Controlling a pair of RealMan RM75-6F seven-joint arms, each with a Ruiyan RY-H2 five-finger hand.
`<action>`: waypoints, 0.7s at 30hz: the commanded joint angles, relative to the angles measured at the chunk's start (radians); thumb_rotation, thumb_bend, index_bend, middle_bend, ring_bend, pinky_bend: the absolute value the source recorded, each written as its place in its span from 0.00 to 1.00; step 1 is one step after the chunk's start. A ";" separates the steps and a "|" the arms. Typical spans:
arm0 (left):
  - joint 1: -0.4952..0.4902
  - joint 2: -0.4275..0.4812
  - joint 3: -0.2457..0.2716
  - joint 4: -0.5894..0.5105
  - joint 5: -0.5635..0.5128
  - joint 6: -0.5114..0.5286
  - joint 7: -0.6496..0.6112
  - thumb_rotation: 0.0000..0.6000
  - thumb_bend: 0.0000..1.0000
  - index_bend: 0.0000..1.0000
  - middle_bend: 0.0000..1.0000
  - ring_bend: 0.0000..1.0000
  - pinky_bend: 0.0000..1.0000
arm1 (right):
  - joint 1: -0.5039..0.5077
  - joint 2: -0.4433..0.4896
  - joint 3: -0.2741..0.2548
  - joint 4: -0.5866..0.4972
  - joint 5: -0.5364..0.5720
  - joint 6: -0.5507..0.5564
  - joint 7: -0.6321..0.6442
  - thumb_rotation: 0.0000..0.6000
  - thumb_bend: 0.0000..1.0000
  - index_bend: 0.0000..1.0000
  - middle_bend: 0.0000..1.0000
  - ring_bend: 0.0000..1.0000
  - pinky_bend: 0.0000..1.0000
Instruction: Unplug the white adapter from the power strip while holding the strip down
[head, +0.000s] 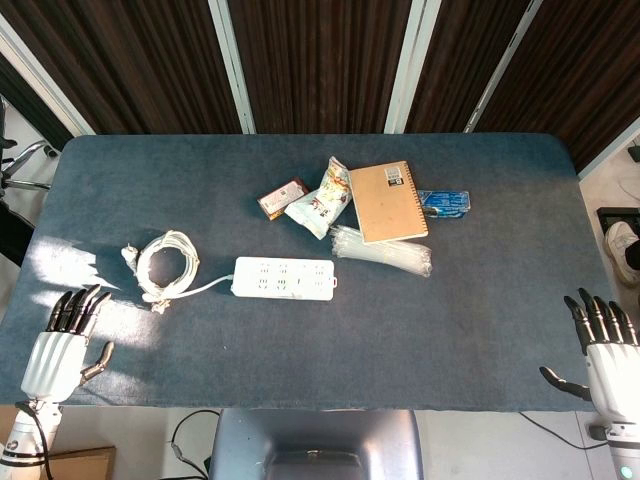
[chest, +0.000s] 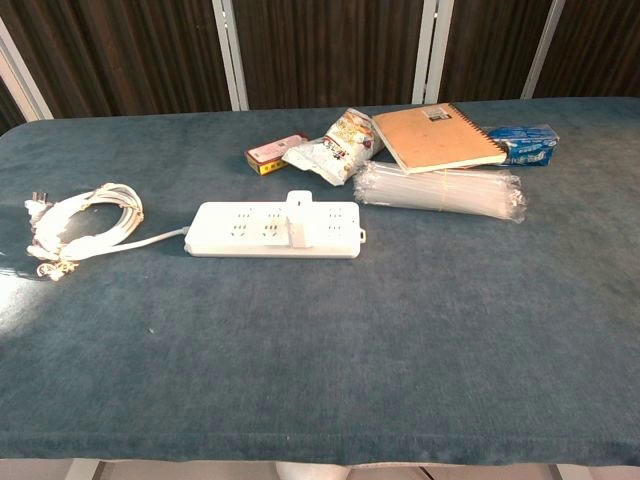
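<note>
The white power strip lies flat in the middle of the blue table, long side running left to right. A small white adapter stands plugged into its top near the centre. The strip's white cord is coiled on the table to its left. My left hand hovers at the near left table edge, fingers spread and holding nothing. At the near right edge, my right hand is likewise spread and empty. Both hands are far from the strip and outside the chest view.
Behind the strip lie a brown spiral notebook, a clear pack of straws, a snack bag, a small red box and a blue packet.
</note>
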 joint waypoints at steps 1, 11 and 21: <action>-0.006 -0.009 0.004 0.011 0.023 -0.001 -0.019 1.00 0.38 0.00 0.00 0.00 0.03 | 0.010 -0.012 0.003 -0.001 0.002 -0.017 -0.016 1.00 0.20 0.00 0.00 0.00 0.00; -0.174 -0.224 -0.044 0.094 0.113 -0.149 -0.052 1.00 0.34 0.00 0.00 0.00 0.00 | 0.017 -0.037 -0.004 0.019 -0.021 -0.029 -0.030 1.00 0.20 0.00 0.00 0.00 0.00; -0.361 -0.443 -0.178 0.207 -0.041 -0.393 0.091 1.00 0.34 0.00 0.00 0.00 0.00 | 0.032 -0.054 0.013 0.045 0.005 -0.057 -0.010 1.00 0.20 0.00 0.00 0.00 0.00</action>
